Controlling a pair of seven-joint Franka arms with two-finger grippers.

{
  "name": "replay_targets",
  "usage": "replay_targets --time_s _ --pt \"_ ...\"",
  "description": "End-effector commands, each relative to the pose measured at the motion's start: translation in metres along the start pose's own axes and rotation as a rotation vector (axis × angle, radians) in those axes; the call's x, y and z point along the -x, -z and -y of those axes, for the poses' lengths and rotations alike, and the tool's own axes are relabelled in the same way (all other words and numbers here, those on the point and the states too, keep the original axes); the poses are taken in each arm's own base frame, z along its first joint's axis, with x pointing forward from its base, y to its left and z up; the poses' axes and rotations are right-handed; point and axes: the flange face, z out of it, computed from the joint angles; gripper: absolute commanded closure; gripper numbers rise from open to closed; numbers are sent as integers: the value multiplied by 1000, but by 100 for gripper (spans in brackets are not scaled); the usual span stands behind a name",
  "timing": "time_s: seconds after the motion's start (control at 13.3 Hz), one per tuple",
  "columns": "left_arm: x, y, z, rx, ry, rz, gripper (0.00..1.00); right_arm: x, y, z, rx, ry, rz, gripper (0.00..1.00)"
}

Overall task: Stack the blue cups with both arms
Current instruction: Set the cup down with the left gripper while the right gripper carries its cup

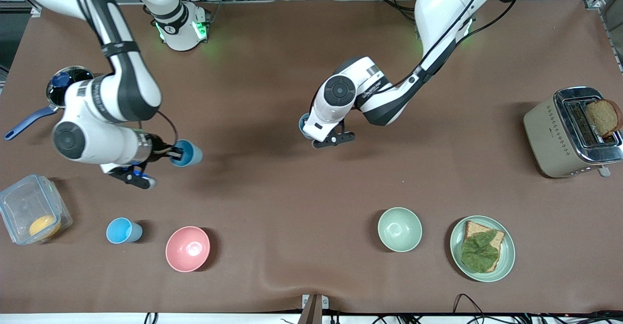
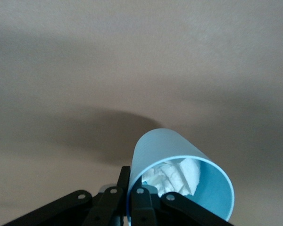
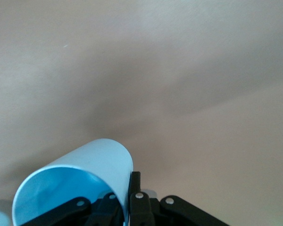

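Observation:
My right gripper (image 1: 174,154) is shut on the rim wall of a light-blue cup (image 1: 189,153) and holds it tilted above the table toward the right arm's end. In the right wrist view the cup (image 3: 80,183) looks empty, with my fingers (image 3: 135,186) pinching its wall. My left gripper (image 1: 307,130) is shut on a second blue cup (image 1: 302,124), mostly hidden under the wrist, over the table's middle. In the left wrist view this cup (image 2: 179,165) holds crumpled white paper (image 2: 172,175). A third blue cup (image 1: 124,230) stands upright on the table beside the pink bowl.
A pink bowl (image 1: 188,248), a pale green bowl (image 1: 399,229) and a plate with bread and lettuce (image 1: 506,253) lie near the front camera. A toaster (image 1: 545,134) stands at the left arm's end. A clear box (image 1: 19,202) and a blue-handled pot (image 1: 73,76) are at the right arm's end.

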Motion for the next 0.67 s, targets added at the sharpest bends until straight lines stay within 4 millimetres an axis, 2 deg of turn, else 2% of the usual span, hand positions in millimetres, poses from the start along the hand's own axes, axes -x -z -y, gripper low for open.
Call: replay_targets --time_s 0.0,0.15,0.22,0.3,0.38,0.6 --pt "-4 -17 -7 -6 -7 -39 100 17 7 17 -18 -58 7 100" --pt "-2 -27 -8 -24 -17 -50 100 23 4 27 -37 -66 23 100" --pt "-10 -28 -3 -38 -33 -69 81 28 3 32 -42 -80 29 100" --pt "-14 -29 0 -43 -26 -74 29 35 2 41 -43 -92 31 100" --pt "-11 -25 -1 -42 -19 -80 0 47 0 58 -39 -97 27 100" --pt "-9 13 -2 -35 -8 -108 0 73 0 95 -47 -142 -2 100"
